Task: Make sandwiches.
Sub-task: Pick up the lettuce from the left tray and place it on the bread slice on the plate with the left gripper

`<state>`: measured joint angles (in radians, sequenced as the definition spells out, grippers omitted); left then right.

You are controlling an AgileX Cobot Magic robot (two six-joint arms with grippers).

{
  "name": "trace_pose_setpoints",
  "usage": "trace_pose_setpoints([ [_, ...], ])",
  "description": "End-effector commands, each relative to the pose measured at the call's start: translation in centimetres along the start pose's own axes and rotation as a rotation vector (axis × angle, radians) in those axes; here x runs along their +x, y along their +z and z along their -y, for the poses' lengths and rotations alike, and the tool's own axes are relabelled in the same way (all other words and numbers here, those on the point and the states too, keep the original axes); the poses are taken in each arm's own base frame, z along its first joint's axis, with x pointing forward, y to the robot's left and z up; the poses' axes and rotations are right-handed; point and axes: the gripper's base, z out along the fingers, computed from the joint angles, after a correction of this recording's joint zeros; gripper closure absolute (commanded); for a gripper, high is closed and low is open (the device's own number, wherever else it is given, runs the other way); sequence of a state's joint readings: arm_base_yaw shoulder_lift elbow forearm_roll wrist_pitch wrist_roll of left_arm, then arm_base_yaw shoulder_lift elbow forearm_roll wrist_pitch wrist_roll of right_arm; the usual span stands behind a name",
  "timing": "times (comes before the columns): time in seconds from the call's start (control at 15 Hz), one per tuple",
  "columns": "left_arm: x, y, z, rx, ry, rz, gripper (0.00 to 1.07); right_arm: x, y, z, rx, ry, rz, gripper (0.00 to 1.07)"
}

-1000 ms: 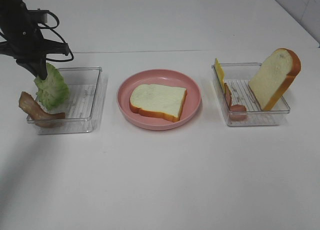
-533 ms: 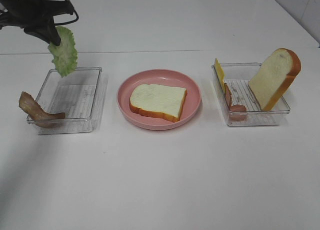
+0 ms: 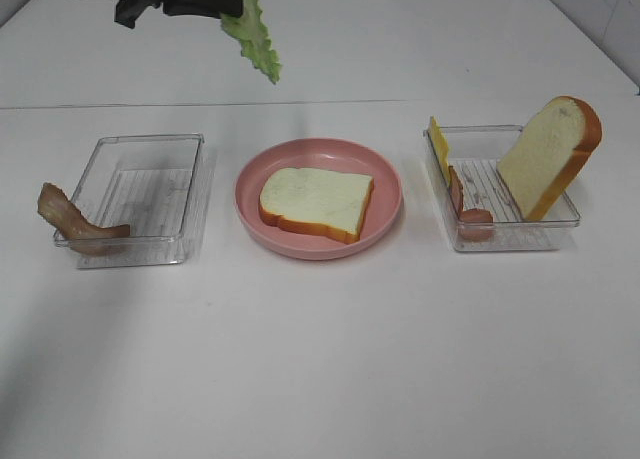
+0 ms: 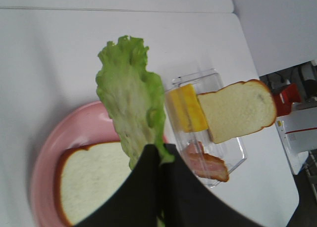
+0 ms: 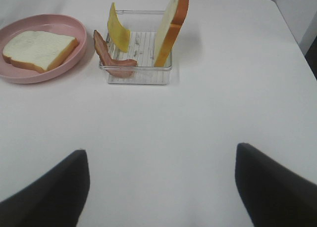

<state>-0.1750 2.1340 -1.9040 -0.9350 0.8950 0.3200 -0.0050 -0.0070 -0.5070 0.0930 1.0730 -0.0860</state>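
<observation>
Left claw [image 4: 159,160] pinching ruffled lettuce leaf [image 4: 130,98] | right claw [image 5: 161,158] spread | bread slice [image 3: 315,201] flat on pink plate [image 3: 385,194]

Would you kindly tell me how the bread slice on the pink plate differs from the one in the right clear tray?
The white toy bread slice on the pink round plate lies flat and alone; the white bread slice in the clear plastic tray stands tilted on edge, sharing it with yellow cheese and a brown bacon strip. Both have orange-brown crust.
</observation>
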Motion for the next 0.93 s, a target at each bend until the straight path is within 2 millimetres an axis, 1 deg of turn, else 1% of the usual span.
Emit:
trace_pose_setpoints([
  [0.07,0.7,1.5,2.9,0.049,0.035,0.023,1.07,0.0,-0.1,0.0,0.008,-0.005,0.023,0.31],
  [0.2,1.7,3.4,4.5,0.071,0.045,0.022,1.07,0.0,-0.1,0.0,0.008,-0.005,0.023,0.31],
  [0.27,2.4,4.6,5.0,0.082,0.039,0.01,1.07,0.0,-0.1,0.0,0.008,-0.005,0.023,0.31],
  [0.33,2.6,5.1,5.0,0.085,0.034,0.004,1.07,0.0,-0.1,0.0,0.008,-0.005,0.023,0.31],
  [0.47,4.1,7.4,5.3,0.101,0.013,-0.043,1.07,0.0,-0.1,0.0,0.008,-0.005,0.023,0.31],
  [0.53,5.7,9.5,5.0,0.108,-0.005,-0.1,1.07,0.0,-0.1,0.0,0.007,-0.005,0.023,0.31],
  [0.6,5.9,9.8,4.9,0.111,-0.009,-0.112,1.07,0.0,-0.1,0.0,0.007,-0.005,0.023,0.31],
  [0.67,6.6,10.6,4.6,0.112,-0.019,-0.149,1.07,0.0,-0.1,0.0,0.007,-0.005,0.023,0.31],
  [0.73,6.6,10.6,4.6,0.112,-0.019,-0.149,1.07,0.0,-0.1,0.0,0.007,-0.005,0.023,0.31],
  [0.8,8.1,11.7,3.3,0.121,-0.04,-0.262,1.07,0.0,-0.1,0.0,0.007,-0.005,0.023,0.31],
  [0.93,8.9,12.0,2.5,0.107,-0.023,-0.333,1.07,0.0,-0.1,0.0,0.006,-0.004,0.023,0.31],
])
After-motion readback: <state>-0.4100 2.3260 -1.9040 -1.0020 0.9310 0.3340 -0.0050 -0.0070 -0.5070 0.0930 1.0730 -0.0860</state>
